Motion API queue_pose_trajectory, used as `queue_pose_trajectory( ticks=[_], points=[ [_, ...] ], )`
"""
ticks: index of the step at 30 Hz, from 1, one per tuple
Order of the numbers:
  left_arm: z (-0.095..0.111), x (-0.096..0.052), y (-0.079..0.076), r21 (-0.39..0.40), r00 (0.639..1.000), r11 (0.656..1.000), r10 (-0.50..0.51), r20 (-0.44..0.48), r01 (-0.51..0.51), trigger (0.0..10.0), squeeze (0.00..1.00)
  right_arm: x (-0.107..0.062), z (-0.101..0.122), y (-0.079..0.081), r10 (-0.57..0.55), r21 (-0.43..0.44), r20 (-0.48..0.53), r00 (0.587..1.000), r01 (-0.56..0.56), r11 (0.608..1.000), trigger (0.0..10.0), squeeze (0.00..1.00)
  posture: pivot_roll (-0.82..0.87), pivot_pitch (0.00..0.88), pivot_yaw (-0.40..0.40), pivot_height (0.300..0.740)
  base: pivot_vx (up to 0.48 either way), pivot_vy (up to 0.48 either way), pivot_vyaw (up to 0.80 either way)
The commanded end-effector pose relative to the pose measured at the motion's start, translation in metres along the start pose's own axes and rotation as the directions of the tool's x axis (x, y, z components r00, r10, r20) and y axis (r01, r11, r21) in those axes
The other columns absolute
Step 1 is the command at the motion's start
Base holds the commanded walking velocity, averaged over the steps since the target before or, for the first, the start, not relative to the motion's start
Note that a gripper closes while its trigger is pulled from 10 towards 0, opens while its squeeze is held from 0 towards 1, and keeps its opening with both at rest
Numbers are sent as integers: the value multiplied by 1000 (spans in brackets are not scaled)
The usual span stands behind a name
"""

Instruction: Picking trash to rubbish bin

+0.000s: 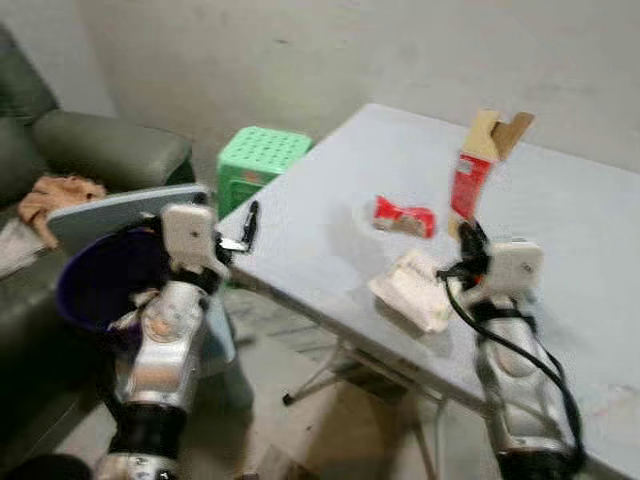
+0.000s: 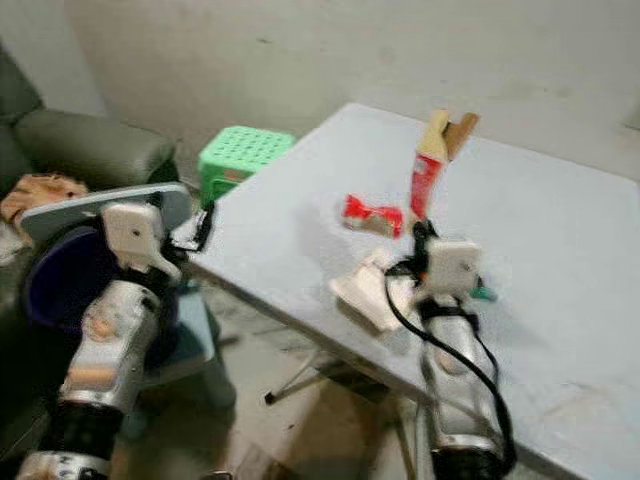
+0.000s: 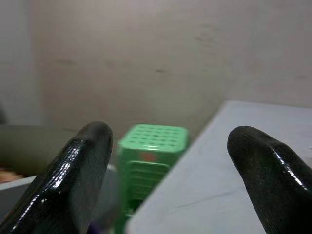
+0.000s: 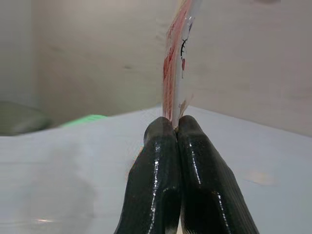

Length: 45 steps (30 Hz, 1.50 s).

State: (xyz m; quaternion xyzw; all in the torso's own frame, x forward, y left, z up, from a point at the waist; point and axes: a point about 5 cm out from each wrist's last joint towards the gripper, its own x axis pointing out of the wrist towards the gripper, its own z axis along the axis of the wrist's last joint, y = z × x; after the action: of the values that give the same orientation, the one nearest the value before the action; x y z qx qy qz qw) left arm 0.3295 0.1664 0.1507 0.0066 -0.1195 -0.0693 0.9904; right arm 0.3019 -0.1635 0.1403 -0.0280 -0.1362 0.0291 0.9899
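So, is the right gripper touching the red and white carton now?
Touching. In the right wrist view the right gripper has its two black fingers pressed together on the lower edge of the red and white carton, which stands up between them.

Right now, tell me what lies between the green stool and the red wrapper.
Bare grey table top between green stool and red wrapper, seen in the left eye view.

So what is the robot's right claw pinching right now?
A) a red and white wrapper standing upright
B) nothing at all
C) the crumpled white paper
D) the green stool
A: in the right wrist view the right claw is closed on the bottom edge of the upright red and white wrapper.
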Motion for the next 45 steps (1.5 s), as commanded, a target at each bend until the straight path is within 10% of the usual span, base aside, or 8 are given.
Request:
queue_pose_trajectory(
  ticks=[1, 19, 45],
  points=[
    [3, 5, -7, -25, 1000, 999, -21, 8, 22, 10000, 0, 0, 0, -6, -11, -6, -2, 1000, 11, 1000, 10000, 0, 64, 2, -31, 715, 0, 0, 794],
    [-8, 4, -16, 34, 998, 999, -34, -47, 35, 10000, 0, 0, 0, -7, 8, -9, -6, 1000, -8, 1000, 10000, 0, 57, 8, -39, 715, 0, 101, 791],
    [-43, -44, -65, 102, 951, 948, -293, -103, 303, 10000, 0, 3, -1, -5, 95, -47, -17, 995, -96, 994, 10000, 0, 64, 0, -45, 715, 0, 0, 790]
  ],
)
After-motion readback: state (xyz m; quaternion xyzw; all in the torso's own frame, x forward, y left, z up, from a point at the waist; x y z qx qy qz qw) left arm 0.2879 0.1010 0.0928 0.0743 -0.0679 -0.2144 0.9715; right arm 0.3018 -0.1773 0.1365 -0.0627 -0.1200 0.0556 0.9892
